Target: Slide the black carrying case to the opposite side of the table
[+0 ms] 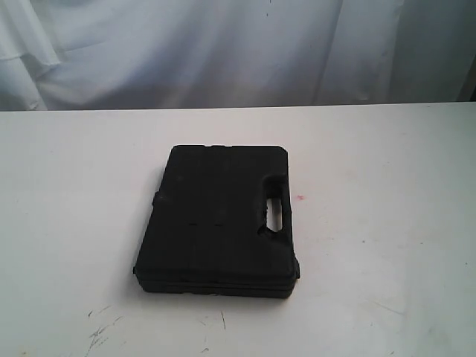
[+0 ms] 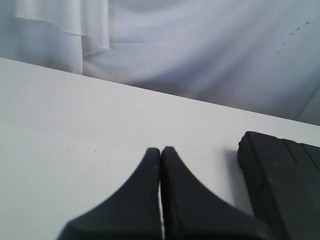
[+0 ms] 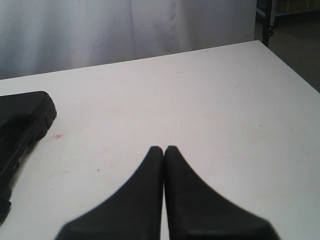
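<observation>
Handle (image 1: 287, 202) of black case (image 1: 212, 223) appears in exterior view and, partly, in right wrist view.

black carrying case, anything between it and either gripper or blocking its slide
Nothing visible: only bare table separates the black carrying case from the left gripper and right gripper, and surrounds it.

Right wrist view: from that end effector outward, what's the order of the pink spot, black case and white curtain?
1. Pink spot, on the bare table.
2. Black case, just past the spot.
3. White curtain, beyond the table's far edge.
</observation>
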You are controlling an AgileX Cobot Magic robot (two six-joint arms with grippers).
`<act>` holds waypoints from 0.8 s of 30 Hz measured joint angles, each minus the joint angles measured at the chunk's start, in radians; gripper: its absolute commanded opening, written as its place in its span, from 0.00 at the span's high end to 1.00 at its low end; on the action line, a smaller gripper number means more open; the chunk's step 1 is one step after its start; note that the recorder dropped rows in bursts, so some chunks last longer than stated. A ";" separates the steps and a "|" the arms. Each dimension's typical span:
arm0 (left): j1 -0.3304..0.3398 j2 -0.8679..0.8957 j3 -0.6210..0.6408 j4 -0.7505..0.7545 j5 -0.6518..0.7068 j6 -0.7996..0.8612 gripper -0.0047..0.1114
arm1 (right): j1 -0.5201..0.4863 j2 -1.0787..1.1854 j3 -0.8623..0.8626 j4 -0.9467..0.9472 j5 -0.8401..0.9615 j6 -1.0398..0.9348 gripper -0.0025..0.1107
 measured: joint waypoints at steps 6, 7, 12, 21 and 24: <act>0.002 -0.030 0.008 -0.019 0.002 0.000 0.96 | 0.000 0.000 0.000 0.000 0.000 0.000 0.98; 0.002 -0.032 0.008 -0.019 0.002 0.000 0.96 | 0.000 0.000 0.000 0.000 0.000 0.000 0.98; 0.002 -0.033 0.008 -0.038 0.002 0.000 0.96 | 0.000 0.000 0.000 0.000 0.000 0.000 0.98; 0.002 -0.034 0.008 -0.089 0.002 -0.002 0.96 | 0.000 0.000 0.000 0.000 0.000 0.000 0.98; 0.002 -0.052 0.008 -0.105 0.031 0.003 0.96 | 0.000 0.000 0.000 0.000 0.000 0.000 0.98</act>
